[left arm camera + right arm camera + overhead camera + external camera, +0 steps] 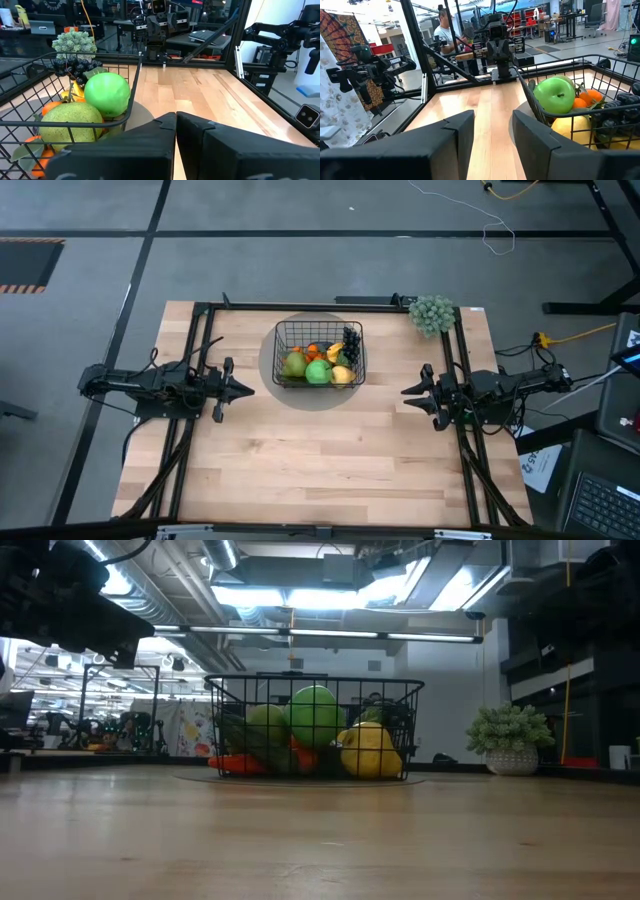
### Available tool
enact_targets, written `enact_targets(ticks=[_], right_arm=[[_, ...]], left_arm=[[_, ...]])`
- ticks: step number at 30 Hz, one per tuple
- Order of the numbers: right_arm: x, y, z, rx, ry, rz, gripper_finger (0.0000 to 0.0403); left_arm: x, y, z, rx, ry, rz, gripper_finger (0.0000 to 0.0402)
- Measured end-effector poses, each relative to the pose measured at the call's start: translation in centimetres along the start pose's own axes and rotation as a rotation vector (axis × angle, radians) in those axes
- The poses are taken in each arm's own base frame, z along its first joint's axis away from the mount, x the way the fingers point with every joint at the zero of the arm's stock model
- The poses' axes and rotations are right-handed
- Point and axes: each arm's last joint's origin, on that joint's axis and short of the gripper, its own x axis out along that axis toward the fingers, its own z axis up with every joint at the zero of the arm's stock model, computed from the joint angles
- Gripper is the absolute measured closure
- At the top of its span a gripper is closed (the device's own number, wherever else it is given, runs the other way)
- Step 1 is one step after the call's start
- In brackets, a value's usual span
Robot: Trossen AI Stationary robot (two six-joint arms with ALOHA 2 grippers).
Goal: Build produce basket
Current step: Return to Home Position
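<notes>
Black wire-mesh basket (320,323) holds toy produce (320,366). Left gripper (247,390) is clenched and empty to its left; right gripper (407,392) is released to its right.

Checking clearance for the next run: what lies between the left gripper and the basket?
In the high view, only bare table wood and the edge of the grey disc separate left gripper and basket.
</notes>
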Motion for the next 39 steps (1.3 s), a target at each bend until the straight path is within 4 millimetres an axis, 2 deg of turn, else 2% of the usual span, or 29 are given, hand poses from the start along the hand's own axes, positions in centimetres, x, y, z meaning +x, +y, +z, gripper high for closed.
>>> enact_targets(ticks=[12,29,39], right_arm=[[0.0,0.0,0.0,0.0,0.0,0.0,0.0272],[0.0,0.0,0.0,0.0,0.0,0.0,0.0272],[0.0,0.0,0.0,0.0,0.0,0.0,0.0272]], left_arm=[[0.0,0.0,0.0,0.0,0.0,0.0,0.0382],[0.0,0.0,0.0,0.0,0.0,0.0,0.0401],[0.0,0.0,0.01,0.0,0.0,-0.001,0.0386]])
